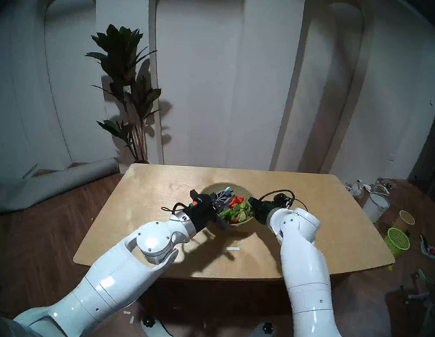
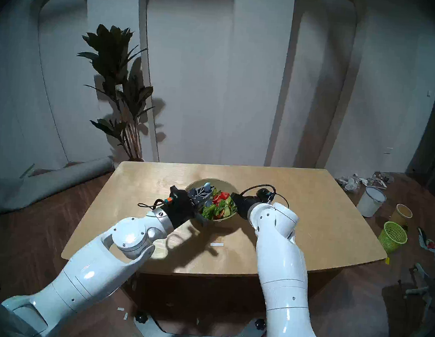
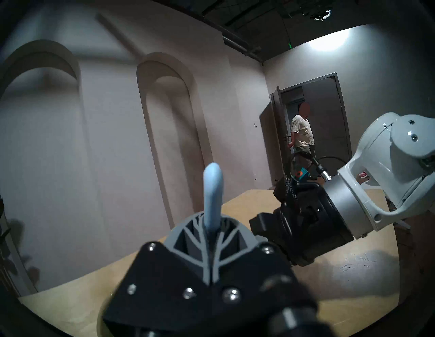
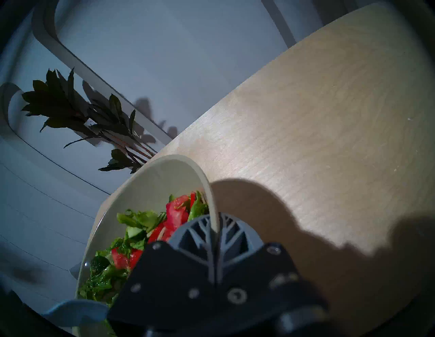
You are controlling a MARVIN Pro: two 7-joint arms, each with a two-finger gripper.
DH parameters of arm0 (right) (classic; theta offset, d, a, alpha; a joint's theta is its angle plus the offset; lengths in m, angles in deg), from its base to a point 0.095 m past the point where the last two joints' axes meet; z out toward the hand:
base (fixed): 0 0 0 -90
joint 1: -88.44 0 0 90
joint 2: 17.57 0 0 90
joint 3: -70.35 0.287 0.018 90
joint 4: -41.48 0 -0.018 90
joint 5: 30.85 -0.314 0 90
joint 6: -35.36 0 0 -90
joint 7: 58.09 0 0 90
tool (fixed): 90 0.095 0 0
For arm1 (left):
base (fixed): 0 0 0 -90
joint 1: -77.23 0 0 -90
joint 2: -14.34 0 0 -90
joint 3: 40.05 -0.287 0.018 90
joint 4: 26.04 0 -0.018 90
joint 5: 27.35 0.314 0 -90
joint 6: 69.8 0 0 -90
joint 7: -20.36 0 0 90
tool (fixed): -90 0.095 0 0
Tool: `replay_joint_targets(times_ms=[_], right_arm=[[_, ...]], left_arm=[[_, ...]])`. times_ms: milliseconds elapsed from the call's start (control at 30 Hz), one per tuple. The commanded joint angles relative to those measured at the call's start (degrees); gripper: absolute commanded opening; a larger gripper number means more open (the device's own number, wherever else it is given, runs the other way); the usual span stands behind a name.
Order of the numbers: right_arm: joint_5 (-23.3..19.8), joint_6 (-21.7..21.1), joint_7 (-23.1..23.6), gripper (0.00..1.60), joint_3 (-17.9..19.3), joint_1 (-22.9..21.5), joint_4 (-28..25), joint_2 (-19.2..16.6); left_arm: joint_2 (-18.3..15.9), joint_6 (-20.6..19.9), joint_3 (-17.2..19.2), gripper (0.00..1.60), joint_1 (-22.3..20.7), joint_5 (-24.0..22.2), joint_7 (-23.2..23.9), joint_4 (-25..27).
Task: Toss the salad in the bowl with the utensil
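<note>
The beige-olive bowl (image 1: 219,186) stands mid-table, with the salad (image 1: 236,209) of green leaves, cucumber and red pieces heaped on its near right side. My left gripper (image 1: 221,199) is over the bowl's left part, shut on the pale blue utensil (image 1: 226,190), whose rounded handle end sticks up. The left wrist view shows the utensil (image 3: 213,193) clamped in the left gripper (image 3: 213,235). My right gripper (image 1: 250,201) is shut on the bowl's right rim. The right wrist view shows that grip (image 4: 215,233), the bowl (image 4: 153,178), the salad (image 4: 141,235) and the utensil's lower end (image 4: 75,310).
The wooden table (image 1: 329,221) has a small white strip (image 1: 232,248) near its front. On the floor at the right are a lime-green mesh basket (image 1: 397,240), a tan bin (image 1: 405,219) and a white bucket (image 1: 375,206). A person (image 3: 302,131) stands in a doorway.
</note>
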Motion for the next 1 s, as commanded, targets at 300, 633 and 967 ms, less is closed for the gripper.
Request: replay_joint_targets(times_ms=[300, 633, 967], right_arm=[[-0.09, 0.13, 0.11, 0.00, 0.12, -0.36, -0.88, 0.00], [-0.09, 0.13, 0.11, 0.00, 0.11, -0.36, -0.87, -0.01], [-0.10, 0.11, 0.09, 0.00, 0.13, -0.30, -0.99, 0.01]], left_arm=[[7.74, 2.12, 2.57, 0.00, -10.44, 3.54, 3.80, -11.01], [12.18, 4.35, 1.82, 0.00, -15.75, 6.94, 5.69, -22.83], [13.68, 5.57, 0.66, 0.00, -17.30, 7.28, 8.72, -29.41]])
